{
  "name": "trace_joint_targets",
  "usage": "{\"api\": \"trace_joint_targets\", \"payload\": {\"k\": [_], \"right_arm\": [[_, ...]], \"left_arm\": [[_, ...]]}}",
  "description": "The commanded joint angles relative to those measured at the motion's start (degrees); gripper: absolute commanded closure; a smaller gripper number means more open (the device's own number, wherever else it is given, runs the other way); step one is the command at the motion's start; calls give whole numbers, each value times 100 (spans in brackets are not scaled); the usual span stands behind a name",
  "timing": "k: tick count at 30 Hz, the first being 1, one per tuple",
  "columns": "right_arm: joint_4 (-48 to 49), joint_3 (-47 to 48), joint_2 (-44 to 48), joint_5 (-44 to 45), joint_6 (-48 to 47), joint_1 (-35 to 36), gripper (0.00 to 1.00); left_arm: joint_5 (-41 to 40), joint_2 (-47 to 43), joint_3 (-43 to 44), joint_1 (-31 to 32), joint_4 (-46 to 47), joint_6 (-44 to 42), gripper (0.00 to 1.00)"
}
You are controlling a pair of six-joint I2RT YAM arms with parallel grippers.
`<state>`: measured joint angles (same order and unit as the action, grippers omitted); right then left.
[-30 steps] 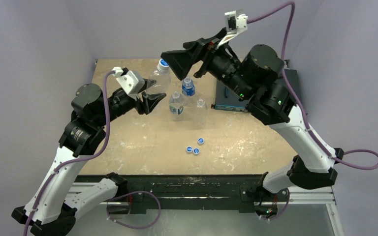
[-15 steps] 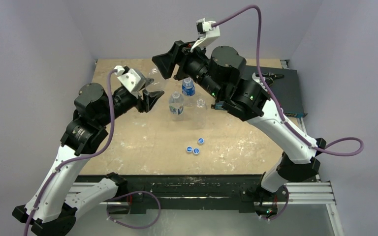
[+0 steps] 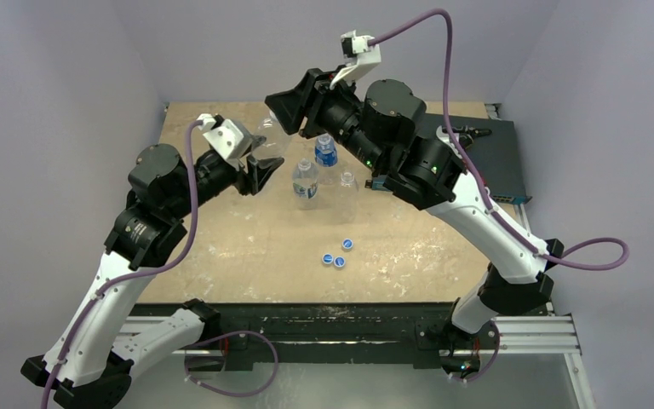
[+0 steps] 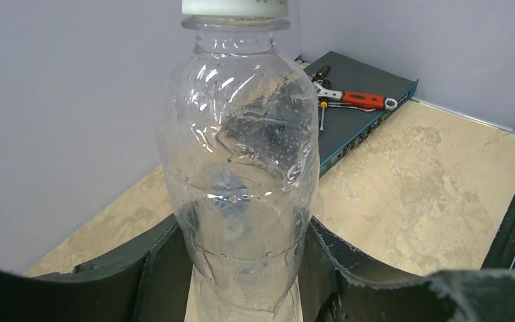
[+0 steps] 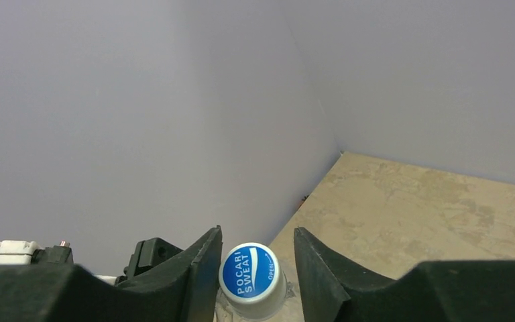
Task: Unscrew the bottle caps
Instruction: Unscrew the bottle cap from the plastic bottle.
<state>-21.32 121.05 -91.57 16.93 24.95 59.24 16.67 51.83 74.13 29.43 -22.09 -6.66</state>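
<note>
My left gripper [image 3: 260,173] [image 4: 241,272] is shut on the lower body of a clear, crinkled, unlabelled bottle [image 3: 271,141] [image 4: 241,161], holding it upright above the table. Its cap [image 5: 249,271] [image 4: 235,7] is blue on top with white lettering and has white sides. My right gripper [image 3: 279,109] [image 5: 255,267] reaches over from the right and straddles that cap. The left finger [image 5: 200,272] touches the cap, while a gap shows before the right finger [image 5: 316,272]. In the top view the cap is hidden under the right gripper.
Two labelled bottles [image 3: 305,181] [image 3: 326,152] and one bare bottle [image 3: 347,192] stand mid-table. Three loose blue caps [image 3: 338,256] lie nearer the front. A dark flat box [image 3: 477,153] [image 4: 359,124] with a red-handled tool [image 4: 359,100] sits at the right, and walls close off the back and left.
My right arm swung left and down over the held bottle. Its jaws narrowed from wide open to close round the cap. The left arm and bottle stayed put.
</note>
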Motion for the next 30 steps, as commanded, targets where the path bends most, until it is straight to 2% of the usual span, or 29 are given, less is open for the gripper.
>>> {"api": "trace_joint_targets", "payload": {"k": [1, 4, 5, 8, 11, 14, 16, 18, 20, 21, 24, 27, 30], "right_arm": [[251, 67, -3, -49, 50, 26, 59], [234, 91, -27, -58, 24, 26, 74], [215, 117, -27, -58, 1, 26, 76], [138, 169, -53, -137, -102, 26, 70], [152, 87, -10, -180, -169, 26, 50], [245, -33, 57, -165, -183, 26, 51], [251, -38, 77, -171, -176, 26, 55], [249, -17, 77, -176, -183, 26, 64], [247, -12, 78, -172, -191, 26, 67], [238, -7, 77, -175, -199, 26, 65], [150, 52, 29, -194, -219, 26, 45], [152, 14, 37, -163, -227, 26, 45], [227, -84, 92, -180, -236, 26, 51]], "left_arm": [[-32, -68, -28, 32, 117, -7, 96], [-2, -68, -15, 35, 117, 8, 96], [21, -60, -6, 30, 112, 19, 96], [120, -27, 35, 35, 75, 62, 96], [278, 64, 128, 35, -52, 96, 96], [294, 73, 142, 34, -35, 120, 96], [269, 72, 137, 35, -24, 121, 96], [263, 72, 142, 32, -30, 121, 96], [251, 59, 138, 29, -27, 124, 96], [239, 51, 144, 28, -24, 129, 96], [228, 55, 163, 36, -15, 118, 96], [234, 55, 164, 33, -15, 128, 96], [232, 46, 148, 28, 2, 137, 96]]}}
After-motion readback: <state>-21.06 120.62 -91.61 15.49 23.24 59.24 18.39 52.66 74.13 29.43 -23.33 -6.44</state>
